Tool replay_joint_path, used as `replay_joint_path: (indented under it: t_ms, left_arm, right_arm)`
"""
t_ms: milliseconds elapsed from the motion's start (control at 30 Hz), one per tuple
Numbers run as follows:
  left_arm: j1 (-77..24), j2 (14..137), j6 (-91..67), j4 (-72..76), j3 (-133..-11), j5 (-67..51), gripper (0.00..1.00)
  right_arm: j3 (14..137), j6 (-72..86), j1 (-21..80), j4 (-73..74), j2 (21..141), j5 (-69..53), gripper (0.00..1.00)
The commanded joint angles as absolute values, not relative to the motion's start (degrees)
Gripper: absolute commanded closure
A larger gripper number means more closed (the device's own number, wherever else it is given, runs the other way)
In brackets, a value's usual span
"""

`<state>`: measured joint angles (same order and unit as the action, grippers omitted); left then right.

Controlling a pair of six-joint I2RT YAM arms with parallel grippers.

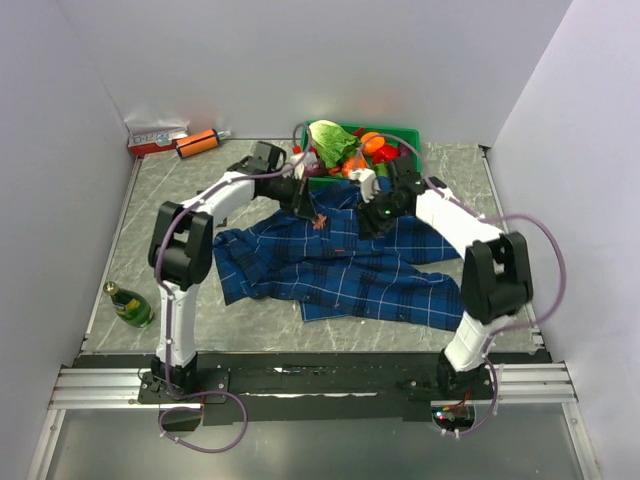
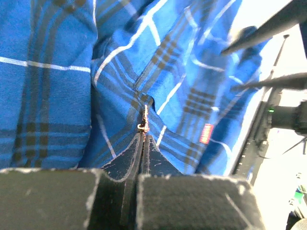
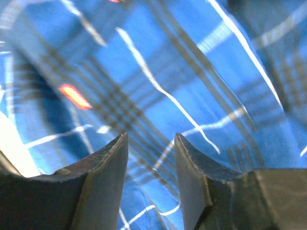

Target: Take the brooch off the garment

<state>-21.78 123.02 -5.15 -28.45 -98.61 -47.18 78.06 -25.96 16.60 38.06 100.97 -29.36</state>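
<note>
The garment (image 1: 345,270), a dark blue plaid shirt, lies spread on the table's middle. The brooch (image 1: 320,221) is a tiny gold-pink ornament near the shirt's upper edge. In the left wrist view the brooch (image 2: 143,122) sits at the tips of my left gripper (image 2: 143,137), whose fingers are pressed together on its lower end. My left gripper (image 1: 307,210) hangs over that spot. My right gripper (image 1: 372,218) is open just to the right, its fingers (image 3: 115,158) close over the plaid cloth (image 3: 158,86) with cloth showing between them. The red tag (image 2: 206,133) is sewn nearby.
A green basket (image 1: 408,137) of toy vegetables stands at the back, just behind both grippers. A green bottle (image 1: 130,305) stands at the left. An orange tube (image 1: 197,143) and a small white-and-red box (image 1: 155,138) lie at the back left.
</note>
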Motion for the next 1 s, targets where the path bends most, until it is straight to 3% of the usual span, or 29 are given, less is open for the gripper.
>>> replay_joint_path:
  t_ms: [0, 233, 567, 967]
  left_arm:
    - [-20.39, 116.98, -5.98, -28.74, -96.42, -55.25, 0.99]
    - [-18.63, 116.02, 2.08, -33.22, -96.59, -62.75, 0.99]
    - [-18.37, 114.17, 4.57, -34.72, -94.57, -64.07, 0.99]
    - [-18.37, 113.56, 3.95, -34.19, -94.31, -64.86, 0.99]
  right_arm:
    - [74.1, -30.32, 22.67, 27.17, 93.52, -29.0, 0.44]
    - [80.23, -25.76, 23.73, 25.57, 100.0, -33.3, 0.41]
    - [90.43, -21.36, 23.73, 26.63, 106.96, -43.14, 0.43]
    - [91.58, -20.13, 24.43, 29.36, 111.09, -47.72, 0.46]
